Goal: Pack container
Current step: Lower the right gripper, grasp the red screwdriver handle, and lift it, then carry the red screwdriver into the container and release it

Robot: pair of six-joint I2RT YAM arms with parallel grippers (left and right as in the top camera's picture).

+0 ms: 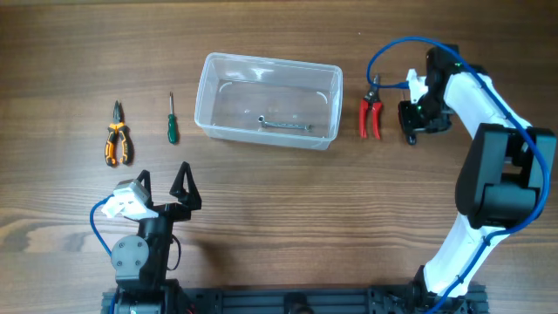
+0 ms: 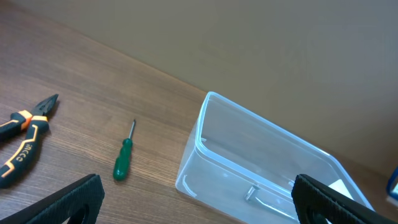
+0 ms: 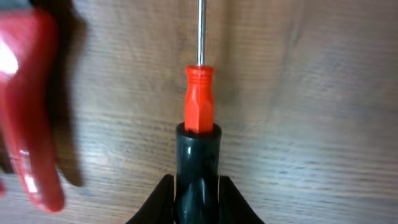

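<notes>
The clear plastic container (image 1: 268, 99) stands at the table's back middle with a metal wrench inside; it also shows in the left wrist view (image 2: 249, 155). My right gripper (image 1: 417, 122) is right of the container and is shut on a black-and-orange screwdriver (image 3: 199, 124), its jaws (image 3: 198, 199) clamped on the black handle just above the table. Red-handled pruners (image 1: 370, 116) lie between it and the container. My left gripper (image 1: 166, 187) is open and empty near the front left.
A green screwdriver (image 1: 172, 122) and orange-and-black pliers (image 1: 119, 139) lie left of the container; both show in the left wrist view, the screwdriver (image 2: 123, 160) and the pliers (image 2: 22, 140). The red pruner handle (image 3: 28, 106) is close beside the held screwdriver.
</notes>
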